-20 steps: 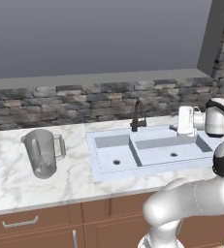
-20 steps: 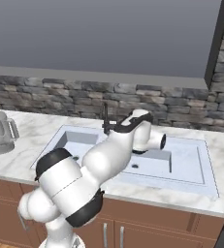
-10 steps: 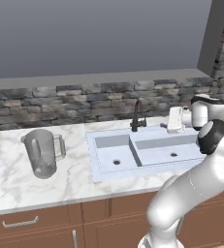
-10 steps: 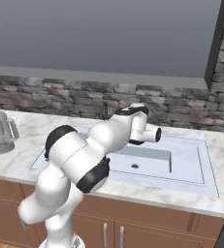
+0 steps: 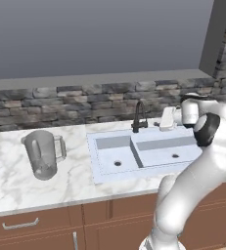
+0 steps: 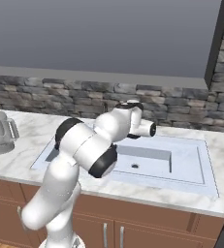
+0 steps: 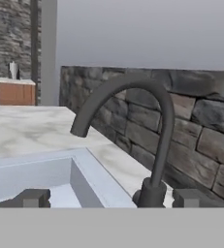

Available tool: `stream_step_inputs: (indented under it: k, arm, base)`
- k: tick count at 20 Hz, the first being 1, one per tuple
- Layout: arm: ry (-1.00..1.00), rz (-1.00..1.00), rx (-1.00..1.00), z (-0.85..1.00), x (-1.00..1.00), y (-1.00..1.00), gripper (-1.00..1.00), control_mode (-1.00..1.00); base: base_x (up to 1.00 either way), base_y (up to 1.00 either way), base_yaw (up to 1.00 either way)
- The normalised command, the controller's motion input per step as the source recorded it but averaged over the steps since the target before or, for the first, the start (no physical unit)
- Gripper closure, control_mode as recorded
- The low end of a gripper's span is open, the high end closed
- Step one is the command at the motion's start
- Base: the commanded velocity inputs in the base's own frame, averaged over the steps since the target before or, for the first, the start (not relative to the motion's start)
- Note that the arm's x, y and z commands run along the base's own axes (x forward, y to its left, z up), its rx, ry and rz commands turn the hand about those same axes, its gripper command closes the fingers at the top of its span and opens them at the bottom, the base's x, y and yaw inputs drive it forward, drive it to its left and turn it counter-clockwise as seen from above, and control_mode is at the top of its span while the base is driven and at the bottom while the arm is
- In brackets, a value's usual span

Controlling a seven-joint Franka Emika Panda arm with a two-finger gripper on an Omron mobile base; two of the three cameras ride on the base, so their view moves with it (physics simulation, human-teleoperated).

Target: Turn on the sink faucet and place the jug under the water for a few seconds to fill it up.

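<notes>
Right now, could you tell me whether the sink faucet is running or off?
Off. No stream leaves the sink faucet's spout in the hand view, and the sink basins look dry.

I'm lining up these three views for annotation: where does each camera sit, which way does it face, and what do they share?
Left base view: behind the arm's left, looking forward and down at the jug, sink and sink faucet; arm rises lower right, gripper near the faucet.
Right base view: behind its right, same counter; arm rises lower left.
Hand view: along the open gripper, at the faucet; fingertips at bottom.
All share the faucet and sink.
</notes>
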Motion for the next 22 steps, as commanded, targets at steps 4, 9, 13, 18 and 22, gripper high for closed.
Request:
stream_step_inputs:
  k: [4, 9, 13, 18, 22]
  arm:
    - [0.0, 0.0, 0.0, -0.18, 0.36, 0.0, -1.0, -1.0]
    - [0.0, 0.0, 0.0, -0.2, 0.32, 0.0, -1.0, -1.0]
    - [0.0, 0.0, 0.0, -0.1, 0.16, 0.0, -1.0, -1.0]
    - [0.0, 0.0, 0.0, 0.0, 0.07, 0.07, -1.0, -1.0]
    - [0.0, 0.0, 0.0, 0.0, 0.1, 0.05, -1.0, -1.0]
  base:
    - [0.0, 0.0, 0.0]
    - [0.0, 0.0, 0.0]
    - [0.0, 0.0, 0.0]
    - [0.0, 0.0, 0.0]
    - [0.0, 0.0, 0.0]
